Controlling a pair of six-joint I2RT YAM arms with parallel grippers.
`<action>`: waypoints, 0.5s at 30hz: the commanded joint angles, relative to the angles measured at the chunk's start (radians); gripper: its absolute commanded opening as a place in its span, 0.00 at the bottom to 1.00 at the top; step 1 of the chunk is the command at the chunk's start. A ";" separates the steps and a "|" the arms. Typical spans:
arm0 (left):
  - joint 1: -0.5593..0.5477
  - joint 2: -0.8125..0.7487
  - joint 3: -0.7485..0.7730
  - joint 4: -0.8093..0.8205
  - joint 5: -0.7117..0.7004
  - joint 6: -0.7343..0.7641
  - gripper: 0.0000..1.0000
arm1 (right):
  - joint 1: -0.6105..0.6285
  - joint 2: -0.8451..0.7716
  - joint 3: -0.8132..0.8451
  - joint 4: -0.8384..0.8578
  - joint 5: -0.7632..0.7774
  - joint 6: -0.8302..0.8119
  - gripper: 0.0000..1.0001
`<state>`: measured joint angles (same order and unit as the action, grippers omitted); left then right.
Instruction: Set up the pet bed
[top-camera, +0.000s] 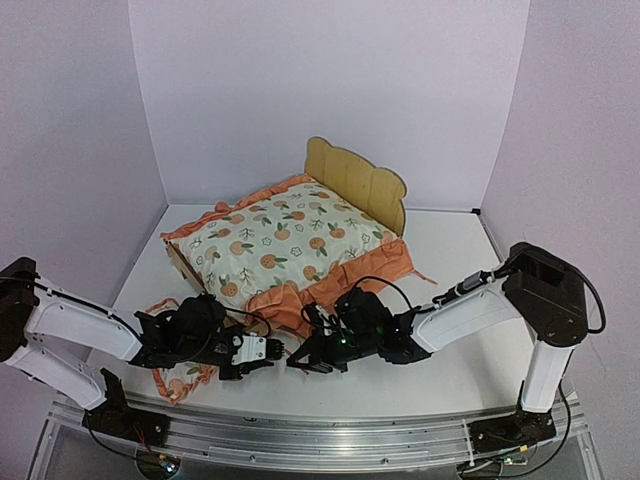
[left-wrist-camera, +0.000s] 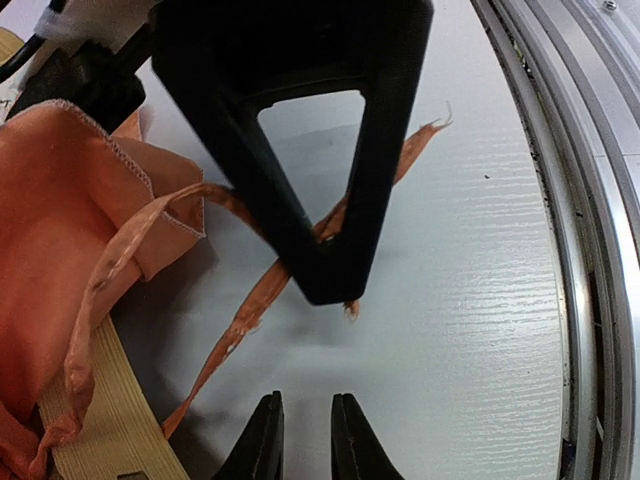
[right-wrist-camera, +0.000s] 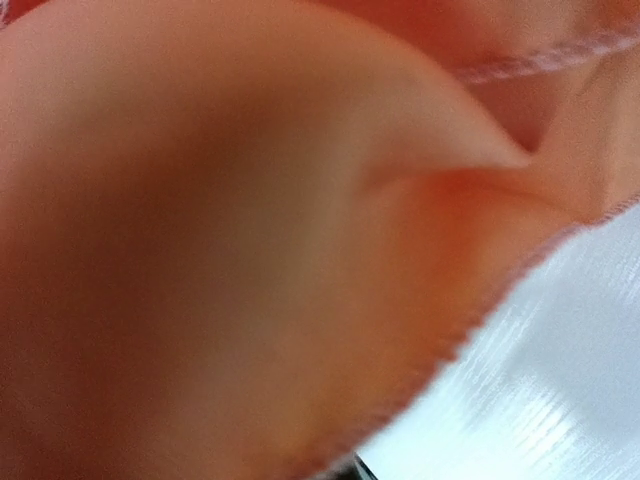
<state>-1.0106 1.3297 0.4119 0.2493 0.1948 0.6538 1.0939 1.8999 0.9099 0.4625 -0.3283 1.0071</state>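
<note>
A: Entry one, pet bed (top-camera: 365, 185): location?
B: Centre back of the table (top-camera: 450, 260), headboard at the far right. The fruit-print cushion (top-camera: 280, 240) lies on it, and the orange ruffle (right-wrist-camera: 250, 250) spills over the near side.
A: Entry two, left gripper (left-wrist-camera: 305, 440)?
B: Low by the ruffle's near edge, tips slightly parted, nothing between them.
A: Entry three, right gripper (top-camera: 305, 358)?
B: Just beside it, clenched. Whether it pinches fabric: cannot tell.

Fruit-print cushion (top-camera: 285, 242) lies on the pet bed (top-camera: 360, 182).
</note>
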 joint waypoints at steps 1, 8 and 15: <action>-0.017 0.018 0.041 0.051 0.036 -0.044 0.29 | 0.002 0.024 0.037 0.091 0.028 0.054 0.00; -0.026 0.045 0.050 0.108 0.011 -0.047 0.37 | 0.002 0.057 0.069 0.148 -0.002 0.078 0.00; -0.026 0.045 0.059 0.128 -0.017 -0.080 0.30 | 0.003 0.062 0.071 0.150 -0.012 0.080 0.00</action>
<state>-1.0351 1.3743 0.4217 0.2988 0.2055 0.6009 1.0939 1.9484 0.9455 0.5748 -0.3198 1.0728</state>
